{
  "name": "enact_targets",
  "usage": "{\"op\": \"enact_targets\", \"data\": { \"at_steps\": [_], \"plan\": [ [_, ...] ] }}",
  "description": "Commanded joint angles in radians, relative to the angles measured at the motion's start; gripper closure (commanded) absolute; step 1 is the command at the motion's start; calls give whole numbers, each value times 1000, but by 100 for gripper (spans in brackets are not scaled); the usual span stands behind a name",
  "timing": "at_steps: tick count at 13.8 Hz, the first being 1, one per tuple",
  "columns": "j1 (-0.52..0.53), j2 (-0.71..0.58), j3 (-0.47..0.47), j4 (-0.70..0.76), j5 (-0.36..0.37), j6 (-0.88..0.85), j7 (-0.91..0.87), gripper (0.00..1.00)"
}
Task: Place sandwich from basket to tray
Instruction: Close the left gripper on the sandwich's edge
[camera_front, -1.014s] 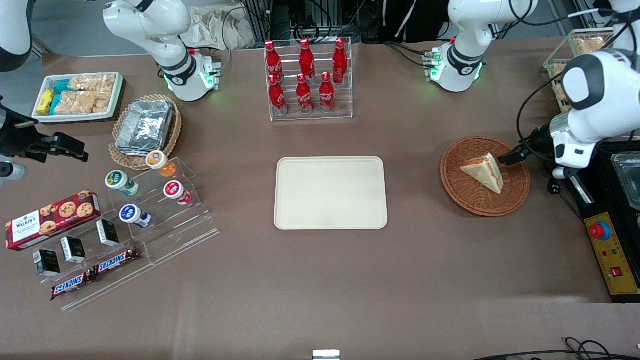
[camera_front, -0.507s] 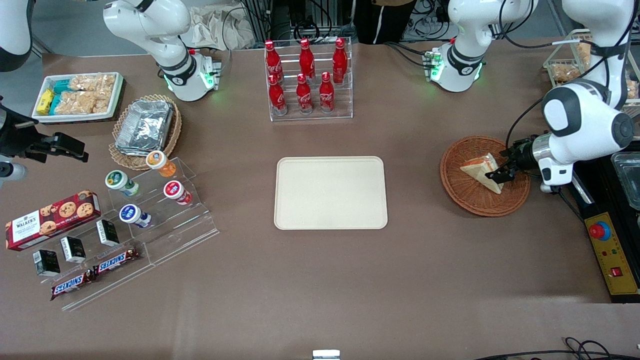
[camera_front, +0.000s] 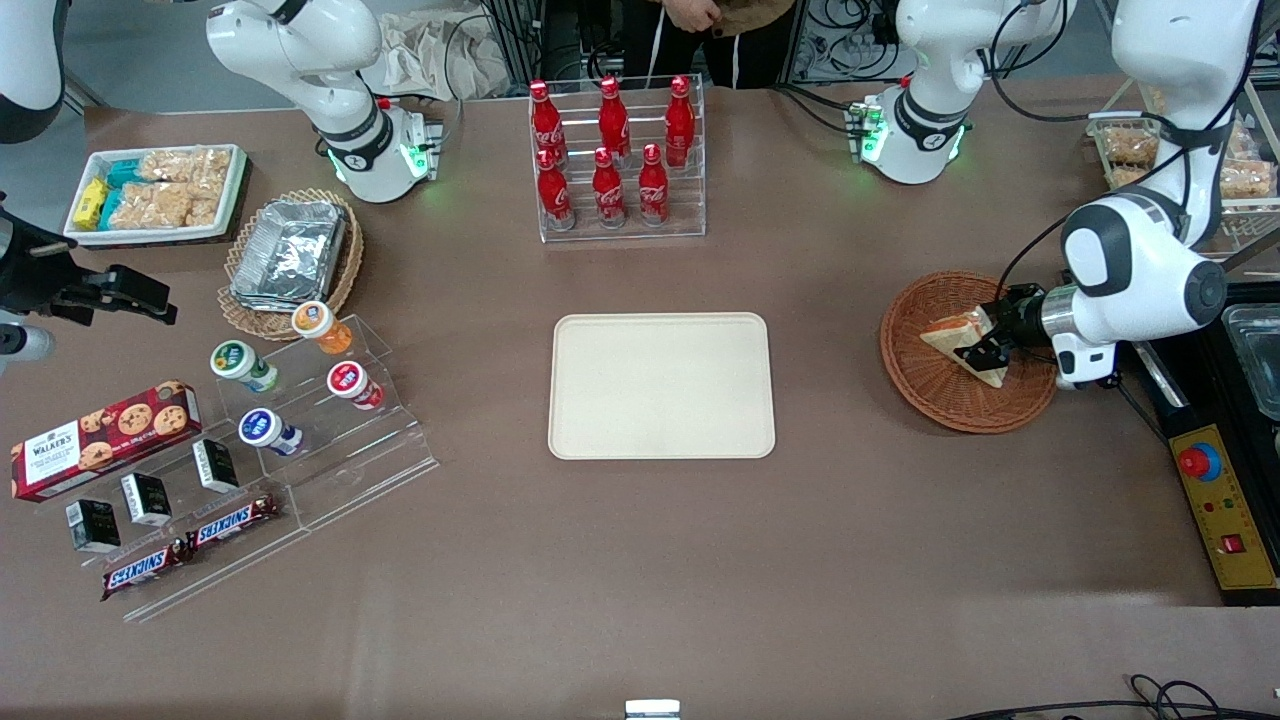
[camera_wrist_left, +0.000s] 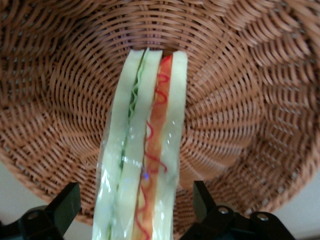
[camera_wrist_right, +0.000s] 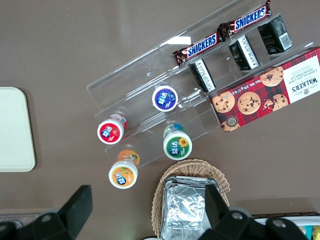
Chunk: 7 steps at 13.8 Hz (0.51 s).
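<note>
Gripper: the left arm's gripper (camera_wrist_left: 135, 210) is still coming down above the basket (camera_front: 935, 395), fingers (camera_wrist_left: 65, 205) spread apart on either side of the sandwich (camera_front: 962, 343), not yet clamped.
Sandwich: a wrapped wedge standing on edge in the basket, filling edge toward the wrist camera, touching the weave.
Step in hand: lowering around the wedge; judged best to squeeze gently across the flat bread faces, centred, then lift straight up clear of the basket rim.
Basket: holds only the sandwich.
Tray (camera_front: 661, 385): bare, on the counter (camera_front: 700, 560), well apart from the basket toward the parked arm's end.
</note>
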Motion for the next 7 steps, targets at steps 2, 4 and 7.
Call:
{"op": "enact_targets", "data": {
  "at_steps": [2,4,7],
  "plan": [
    [-3,36,-4,-15,-16,61,-13,7],
    [-3,33,-4,-14,-16,57,-24,28],
    [-6,19,-7,-5,-16,42,-58,67]
  ]
}}
